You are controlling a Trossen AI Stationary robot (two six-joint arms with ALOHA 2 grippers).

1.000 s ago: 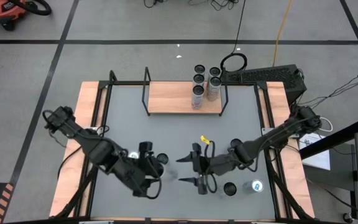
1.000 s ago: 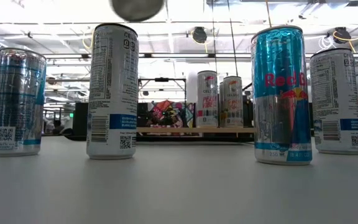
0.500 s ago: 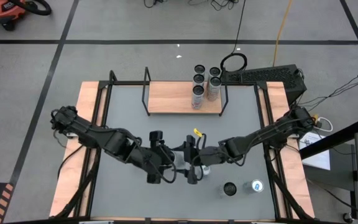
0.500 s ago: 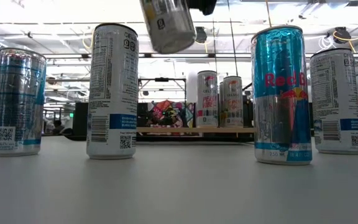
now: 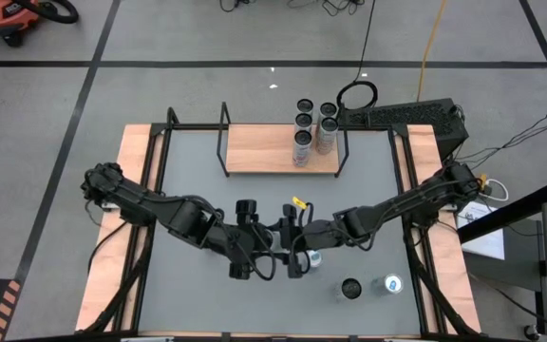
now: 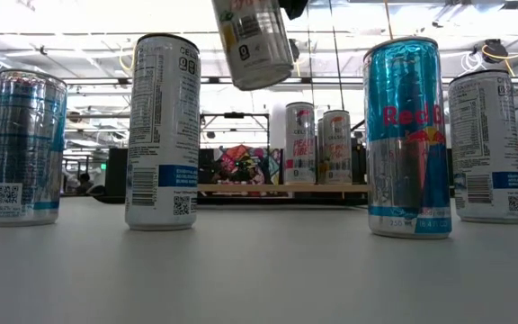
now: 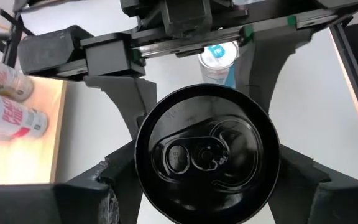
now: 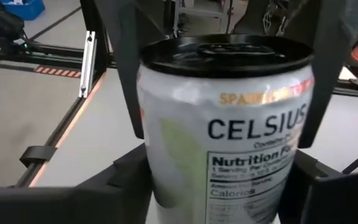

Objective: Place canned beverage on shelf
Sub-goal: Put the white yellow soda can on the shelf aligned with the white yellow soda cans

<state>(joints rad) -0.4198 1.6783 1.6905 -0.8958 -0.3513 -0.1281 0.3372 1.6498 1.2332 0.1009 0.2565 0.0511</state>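
Held clear of the counter [image 5: 198,190], over its middle: one white Celsius can [image 8: 229,124], tilted, black lid towards the left arm. Gripped by the left tool [image 5: 259,252], fingers [image 7: 92,186] partly apart and pressed to the can's sides just below the lid. Met from the opposite side by the right tool [image 5: 292,252], fingers [image 8: 126,183] likewise partly apart and closed against the label on both flanks. So, two tools on a single can, facing one another.

Below and around, on the counter, counted from the low view: four cans upright, namely a blue and silver can [image 6: 23,148] at one edge, a taller white can [image 6: 162,130], a blue Red Bull can [image 6: 408,135] and another white can [image 6: 486,144]. All four apart from each other.

Farther back, well apart from the lifted can: one shelf [image 5: 259,149], light wood with black rod ends. At its right end, from above, five can tops [image 5: 304,120] bunched in two short rows, touching or nearly so
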